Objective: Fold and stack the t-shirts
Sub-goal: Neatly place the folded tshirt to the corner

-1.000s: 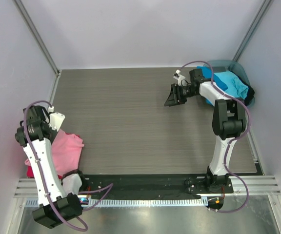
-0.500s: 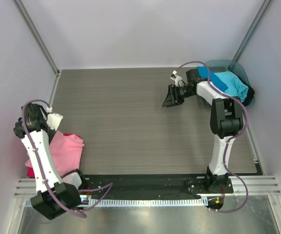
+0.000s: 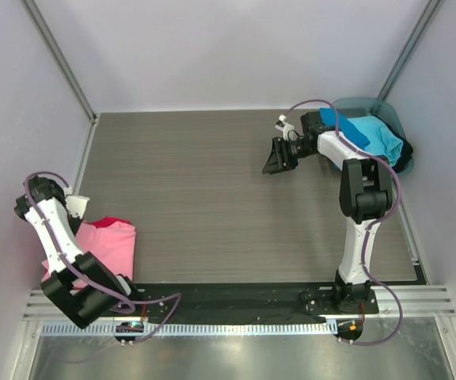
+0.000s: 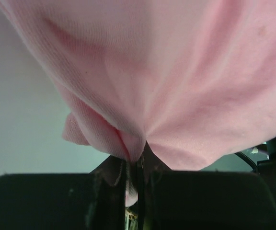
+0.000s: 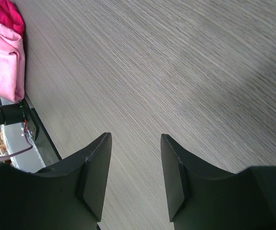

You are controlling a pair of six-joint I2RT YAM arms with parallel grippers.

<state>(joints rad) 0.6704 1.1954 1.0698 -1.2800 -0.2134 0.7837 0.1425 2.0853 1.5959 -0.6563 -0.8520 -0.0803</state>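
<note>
The light pink t-shirt (image 3: 108,245) lies bunched at the table's near left corner. It fills the left wrist view (image 4: 176,81). My left gripper (image 4: 137,165) is shut on a pinched fold of it, at the shirt's left edge by the wall. A crimson-magenta t-shirt (image 3: 114,222) peeks out from under the pink one, and in the right wrist view it (image 5: 7,12) lies beside the pink shirt (image 5: 1,62). Blue and turquoise t-shirts (image 3: 370,134) sit heaped in the tub. My right gripper (image 3: 278,156) hangs open over bare table (image 5: 135,143), holding nothing.
A grey-teal round tub (image 3: 390,115) stands in the back right corner against the wall. Walls close in the left, back and right sides. A black strip and metal rail (image 3: 236,305) run along the near edge. The wood-grain table (image 3: 204,190) spreads between the arms.
My left arm has swung back and left toward the wall, dragging the pink shirt's edge with it and uncovering a strip of the crimson one. My right gripper shifted slightly left.
</note>
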